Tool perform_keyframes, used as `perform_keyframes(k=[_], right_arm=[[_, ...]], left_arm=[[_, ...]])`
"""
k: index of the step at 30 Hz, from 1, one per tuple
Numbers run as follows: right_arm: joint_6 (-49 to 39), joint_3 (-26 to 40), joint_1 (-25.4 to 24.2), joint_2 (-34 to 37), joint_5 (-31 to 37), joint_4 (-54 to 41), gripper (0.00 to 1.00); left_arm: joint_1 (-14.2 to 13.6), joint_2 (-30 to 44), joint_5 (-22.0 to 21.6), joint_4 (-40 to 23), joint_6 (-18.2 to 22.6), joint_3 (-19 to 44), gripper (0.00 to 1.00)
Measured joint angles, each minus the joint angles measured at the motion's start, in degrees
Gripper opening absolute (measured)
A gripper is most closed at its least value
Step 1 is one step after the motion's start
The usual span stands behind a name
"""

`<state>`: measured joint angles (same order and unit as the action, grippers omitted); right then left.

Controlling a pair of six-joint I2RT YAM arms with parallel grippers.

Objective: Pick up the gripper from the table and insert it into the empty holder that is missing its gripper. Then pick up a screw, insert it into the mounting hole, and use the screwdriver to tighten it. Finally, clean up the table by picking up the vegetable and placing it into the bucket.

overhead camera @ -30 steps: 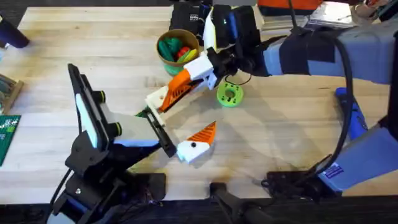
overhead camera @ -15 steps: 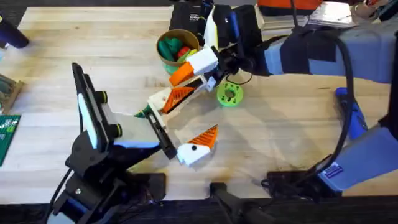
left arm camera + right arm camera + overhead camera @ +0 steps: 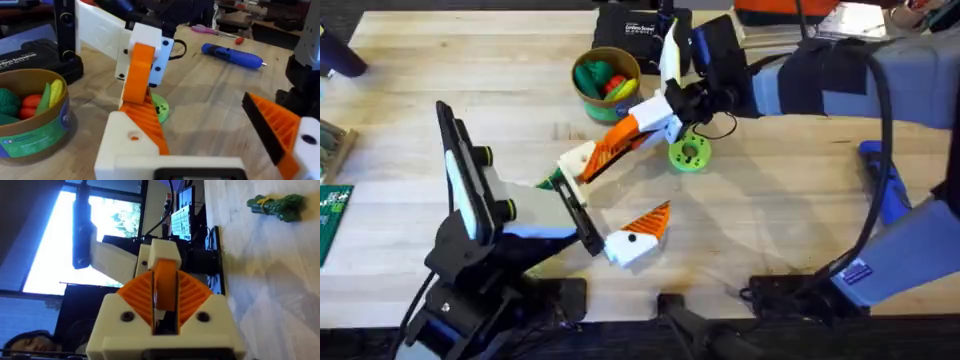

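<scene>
My right gripper [image 3: 620,137] [image 3: 165,282] is shut on the orange tip of the loose white-and-orange gripper [image 3: 582,160] [image 3: 132,145]. That piece's white base lies at the upper end of my left arm's black holder [image 3: 563,192]; whether it is seated I cannot tell. My left gripper [image 3: 640,180] stands open, its own finger [image 3: 632,238] a short way from the piece. The lime-green disc [image 3: 689,153] [image 3: 160,107] lies just right of the right fingers. The blue screwdriver [image 3: 232,54] rests at the right. The vegetable [image 3: 277,205] [image 3: 548,183] peeks from under my left arm. The bucket [image 3: 605,78] holds toy food. The screw is out of view.
A black case [image 3: 640,25] stands behind the bucket. A green circuit board [image 3: 332,220] lies at the left edge. Cables [image 3: 780,290] run along the front right. Bare wood stretches across the right half of the table [image 3: 770,220].
My right gripper rose a little off the loose gripper piece, then came back down and slightly right onto its orange tip. The left arm has stayed put.
</scene>
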<state>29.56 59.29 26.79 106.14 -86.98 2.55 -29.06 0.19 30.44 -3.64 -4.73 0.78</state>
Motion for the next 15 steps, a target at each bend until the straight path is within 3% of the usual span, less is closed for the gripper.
perform_keyframes(k=[5, 7, 8, 15], right_arm=[[-0.1, 0.0, 0.0, 0.0, -0.1, 0.0, 0.219], [-0.2, 0.0, 0.0, 0.0, 0.1, 0.0, 0.048], [-0.4, 0.0, 0.0, 0.0, 0.1, -0.1, 0.021], [-0.4, 0.0, 0.0, 0.0, 0.3, 0.0, 0.017]], left_arm=[[0.0, 0.0, 0.0, 0.0, 0.0, 0.0, 0.986], [0.0, 0.0, 0.0, 0.2, 0.2, 0.0, 0.986], [0.0, 0.0, 0.0, 0.2, 0.2, 0.0, 0.986], [0.0, 0.0, 0.0, 0.2, 0.2, 0.0, 0.985]])
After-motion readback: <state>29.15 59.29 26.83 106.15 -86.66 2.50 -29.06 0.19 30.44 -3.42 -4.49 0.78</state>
